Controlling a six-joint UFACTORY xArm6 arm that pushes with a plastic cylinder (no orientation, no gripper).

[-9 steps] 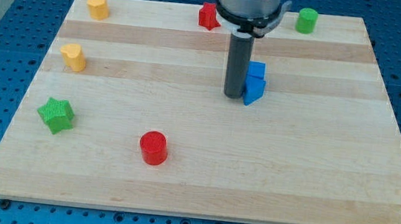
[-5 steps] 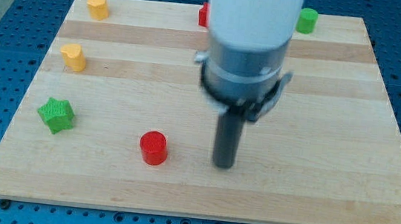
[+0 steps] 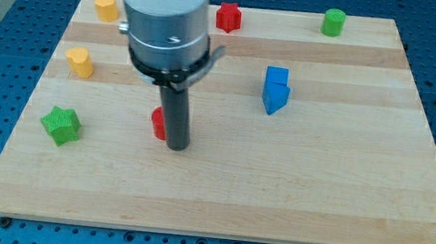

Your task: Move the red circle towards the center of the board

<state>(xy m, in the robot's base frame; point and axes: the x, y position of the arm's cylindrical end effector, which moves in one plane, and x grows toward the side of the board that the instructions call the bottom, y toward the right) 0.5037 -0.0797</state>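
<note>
The red circle (image 3: 157, 122) is a short red cylinder on the wooden board (image 3: 218, 195), left of the board's middle. Most of it is hidden behind my rod; only its left edge shows. My tip (image 3: 177, 146) rests on the board right against the red circle, at its right and slightly toward the view's bottom.
A green star (image 3: 61, 125) lies at the left. Two yellow blocks (image 3: 80, 62) (image 3: 107, 6) sit at the upper left. A red star (image 3: 228, 16) and a green cylinder (image 3: 333, 22) are along the top edge. Two blue blocks (image 3: 275, 89) touch each other, right of centre.
My rod swung from beside the blue blocks down to the lower middle, then left and up. The red circle has moved up from the lower left toward the board's middle.
</note>
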